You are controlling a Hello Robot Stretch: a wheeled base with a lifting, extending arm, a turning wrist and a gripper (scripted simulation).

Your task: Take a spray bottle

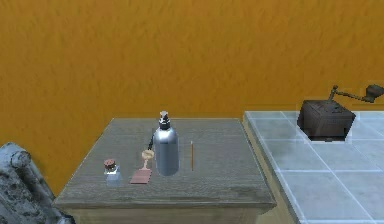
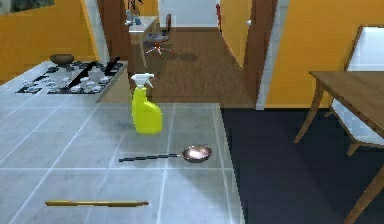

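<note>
Grey tiled desk (image 2: 60,150) between orange walls. Nearest, a thin yellow stick (image 2: 97,203) lying flat. Farther out, a long-handled ladle (image 2: 195,153). Just beyond it, upright near the desk's edge, a yellow spray bottle (image 2: 146,105). Farther still, a stove (image 2: 75,78). Cannot tell the pincer's state or the arm's pose.

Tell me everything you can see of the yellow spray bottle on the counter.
The spray bottle has a yellow, plastic-looking body and a white trigger head. It stands upright on the pale tiled counter, only its base touching the tiles. Nothing else touches it: the stove lies beyond it toward the arm side view's left, and a long-handled spoon lies apart, nearer the bottom edge.
</note>
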